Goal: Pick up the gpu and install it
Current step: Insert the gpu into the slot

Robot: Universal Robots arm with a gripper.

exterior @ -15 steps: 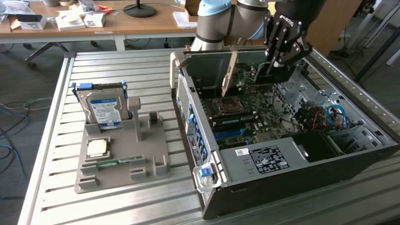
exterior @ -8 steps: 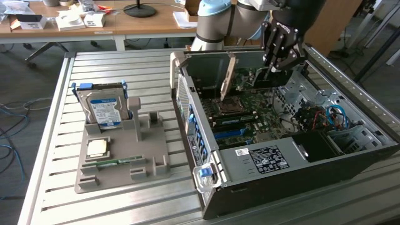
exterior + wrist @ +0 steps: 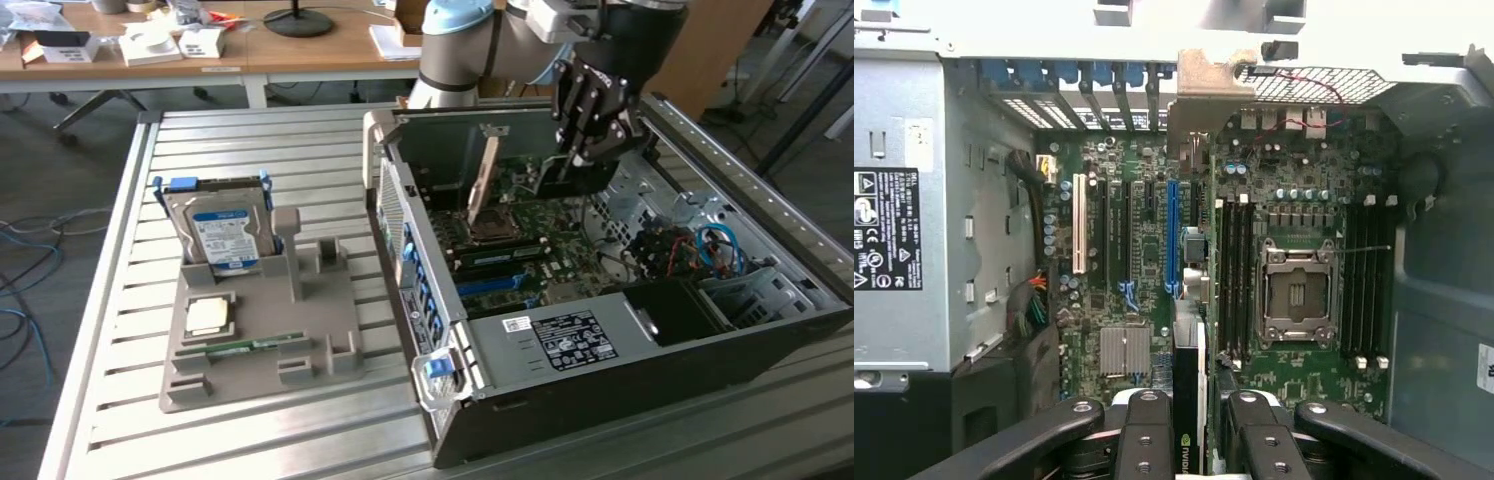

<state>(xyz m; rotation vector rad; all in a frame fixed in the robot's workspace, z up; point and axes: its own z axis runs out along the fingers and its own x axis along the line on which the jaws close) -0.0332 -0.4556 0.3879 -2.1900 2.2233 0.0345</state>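
1. Currently gripper [image 3: 587, 150] hangs inside open PC case [image 3: 561, 395], over motherboard [image 3: 1144, 250].
2. Fingers [image 3: 1149, 430] clamped on gpu [image 3: 1189, 385], card edge-on between them.
3. gpu above board, near blue slot [image 3: 1172, 235]; contact, can't tell.
4. Hard drive [image 3: 220, 235] stands in grey holder [image 3: 320, 350], exterior view's left.

The gpu [image 3: 1189, 440] is a thin dark card with a green logo. It stands on edge over the motherboard [image 3: 1294, 385], clamped in the gripper [image 3: 1192, 405].
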